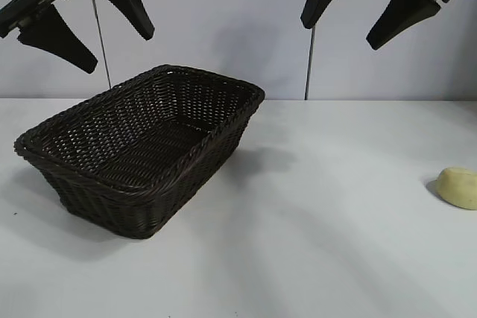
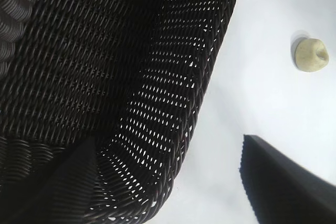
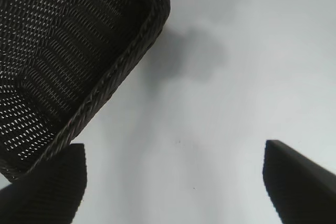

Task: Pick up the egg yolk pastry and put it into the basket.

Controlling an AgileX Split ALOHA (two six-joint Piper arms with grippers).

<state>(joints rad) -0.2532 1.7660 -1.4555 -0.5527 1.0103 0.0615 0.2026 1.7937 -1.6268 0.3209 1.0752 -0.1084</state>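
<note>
Clearly the right tool [image 1: 369, 7], hanging spread and empty at the upper right of the exterior frame, is the nearer one: the egg yolk pastry [image 1: 458, 187] lies below it and further right, at the frame's right edge on the white desk [image 1: 320, 221]. The left tool [image 1: 89, 24] hangs released over the basket [image 1: 141, 156], well apart from the pastry. The pastry is a pale yellow, smooth, rounded dome with no marked long axis.

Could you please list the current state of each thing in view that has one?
egg yolk pastry: on the table, apart from the basket, not held.
basket: upright, nothing inside.
left gripper: raised above the basket, jaws open.
right gripper: raised above the table, jaws open.
</note>
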